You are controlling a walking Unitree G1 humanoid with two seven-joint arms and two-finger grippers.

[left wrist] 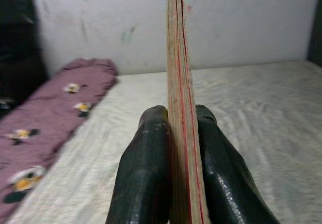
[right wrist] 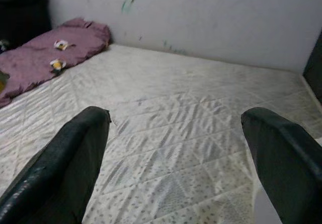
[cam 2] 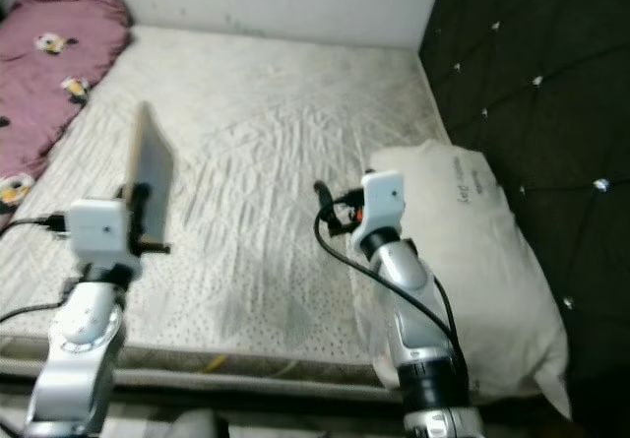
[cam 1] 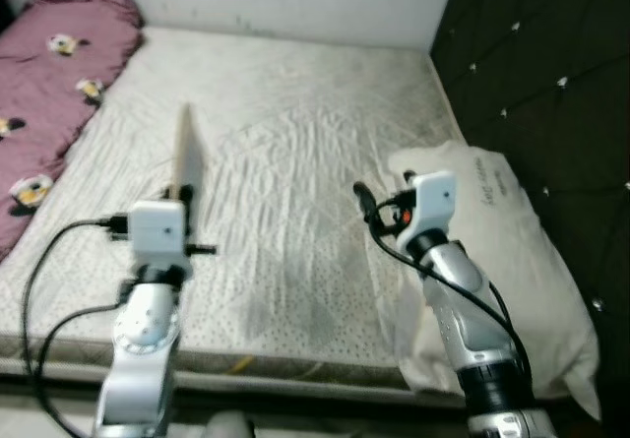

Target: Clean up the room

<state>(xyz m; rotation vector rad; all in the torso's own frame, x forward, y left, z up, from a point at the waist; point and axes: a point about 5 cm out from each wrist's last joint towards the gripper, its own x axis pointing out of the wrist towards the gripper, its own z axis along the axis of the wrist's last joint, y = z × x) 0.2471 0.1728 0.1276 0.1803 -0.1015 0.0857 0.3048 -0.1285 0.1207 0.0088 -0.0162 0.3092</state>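
Above the bare mattress [cam 1: 295, 143], the left gripper [left wrist: 173, 133] pinches a thin book [left wrist: 179, 83] upright by its lower edge, a light, stiff thing likely to twist if held off-centre, while the right gripper [right wrist: 176, 158] hovers wide open, empty.

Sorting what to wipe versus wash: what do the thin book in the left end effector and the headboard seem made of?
The thin book looks like paper or cardboard: pale tan edge with layered lines and a red streak, matte. The headboard looks like black padded leather or vinyl: diamond tufting with shiny studs, though that's uncertain.
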